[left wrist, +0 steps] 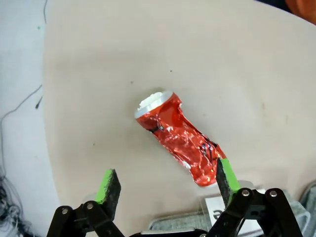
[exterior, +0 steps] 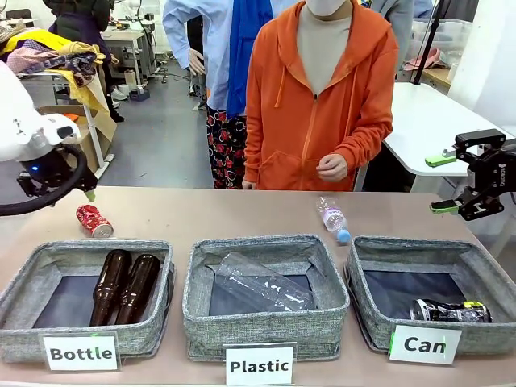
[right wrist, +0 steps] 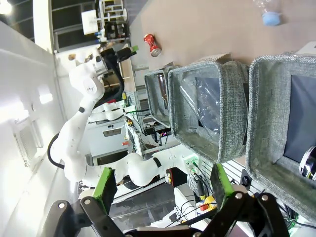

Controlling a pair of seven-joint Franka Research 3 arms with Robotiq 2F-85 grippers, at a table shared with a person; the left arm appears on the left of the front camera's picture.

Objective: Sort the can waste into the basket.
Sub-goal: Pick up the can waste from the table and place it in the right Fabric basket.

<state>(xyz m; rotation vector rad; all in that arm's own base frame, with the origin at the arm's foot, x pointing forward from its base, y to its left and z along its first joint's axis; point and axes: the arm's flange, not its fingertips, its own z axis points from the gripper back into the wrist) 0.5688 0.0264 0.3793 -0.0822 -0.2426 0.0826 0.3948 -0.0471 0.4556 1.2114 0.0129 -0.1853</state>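
Observation:
A crushed red can (exterior: 94,220) lies on its side on the table behind the left basket. My left gripper (exterior: 83,190) hovers open just above and left of it. In the left wrist view the red can (left wrist: 180,138) lies slantwise ahead of the open left gripper (left wrist: 167,175), its lower end close to one green pad. A black can (exterior: 450,310) lies inside the grey "Can" basket (exterior: 419,247) at the right. My right gripper (exterior: 442,183) hangs open in the air above the far right of the table, empty. The right wrist view shows the open right gripper (right wrist: 162,175) over that basket (right wrist: 276,98).
A "Bottle" basket (exterior: 48,256) holds two brown bottles. The "Plastic" basket (exterior: 266,322) holds a clear bottle. A small clear bottle with a blue cap (exterior: 333,218) lies on the table. A person in an orange hoodie stands at the far edge, one hand (exterior: 330,168) held low.

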